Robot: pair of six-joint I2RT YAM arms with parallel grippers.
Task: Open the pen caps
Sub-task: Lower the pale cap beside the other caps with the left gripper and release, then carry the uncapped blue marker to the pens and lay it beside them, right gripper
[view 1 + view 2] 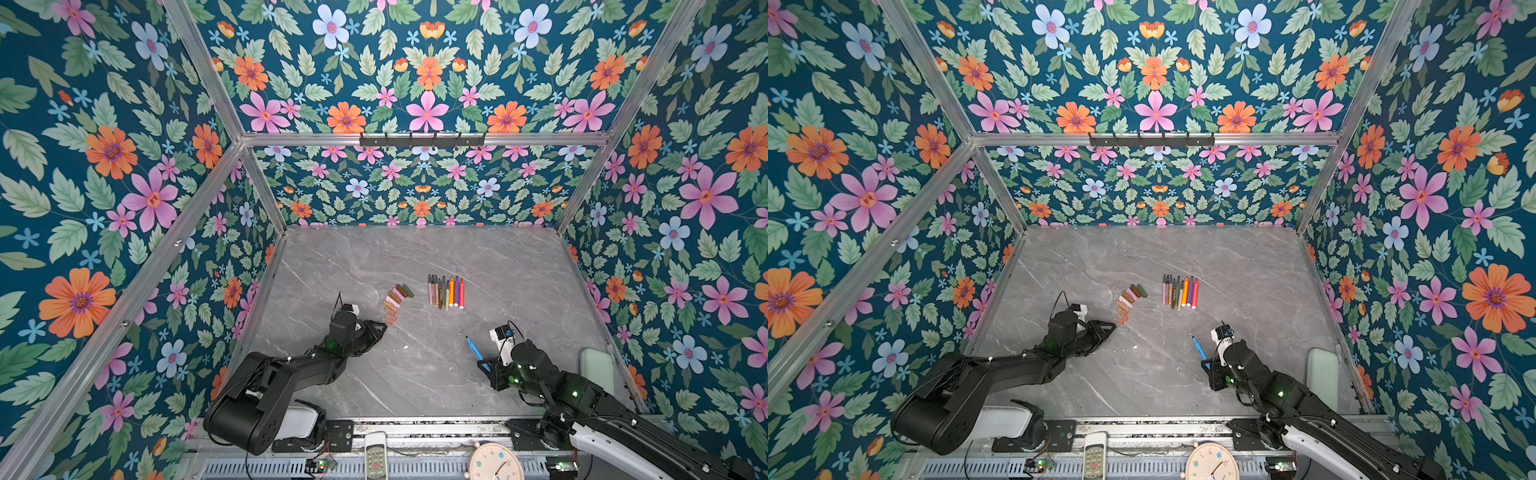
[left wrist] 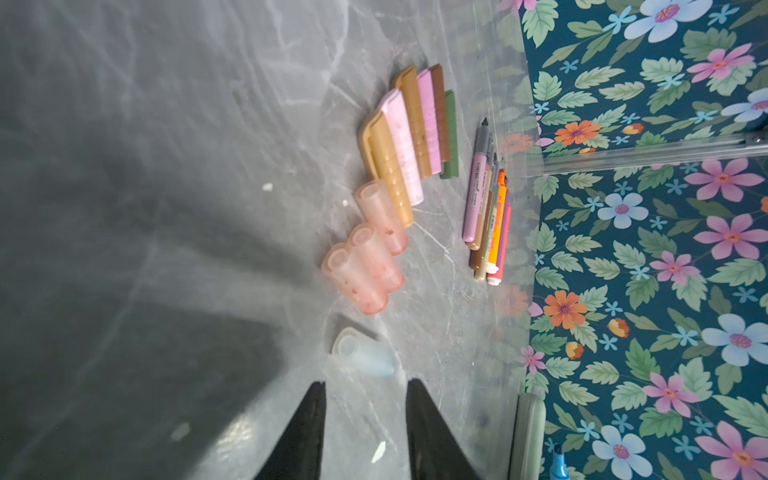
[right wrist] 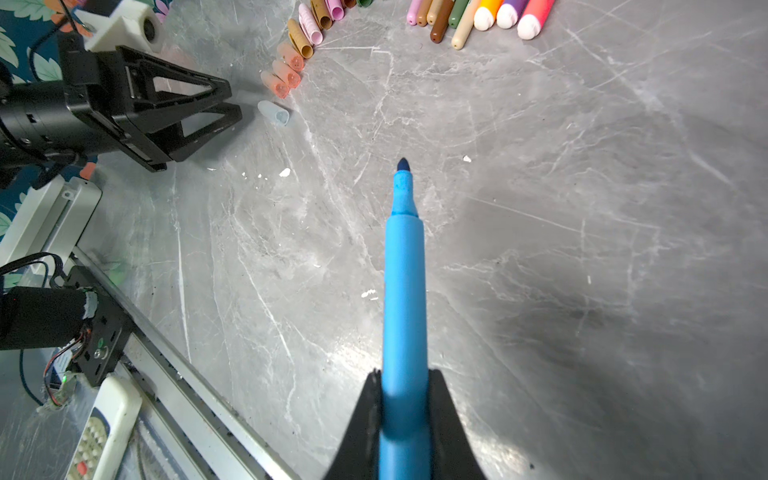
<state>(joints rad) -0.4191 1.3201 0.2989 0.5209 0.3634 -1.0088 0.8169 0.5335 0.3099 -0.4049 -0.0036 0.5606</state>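
Right wrist view: the right gripper [image 3: 404, 376] is pinching the barrel of a blue pen [image 3: 404, 270] between its pressed-in jaws, and the pen's dark, uncapped tip is sticking out over the grey marble table [image 3: 582, 208]. In both top views this gripper is hanging at about 4 o'clock from the table's middle, with the pen pointing away from it towards 11 o'clock.

The left gripper [image 2: 366, 384] is sitting at about 9 o'clock, low over the table. Its jaws are standing apart, with only bare table showing between them. A pale blue cap [image 2: 365, 353] is lying on its side just ahead of those fingertips, touching neither.

The other pen caps [image 1: 395, 300] are lying side by side in a curved row at about 10 o'clock. Green and brown ones are sitting at the far end, and translucent orange-pink ones at the near end, closest to the pale blue cap. The other pens [image 1: 446, 291] are lying in a tight parallel row at about 12 o'clock, tips pointing towards 12 o'clock, just on the 3 o'clock side of the caps.
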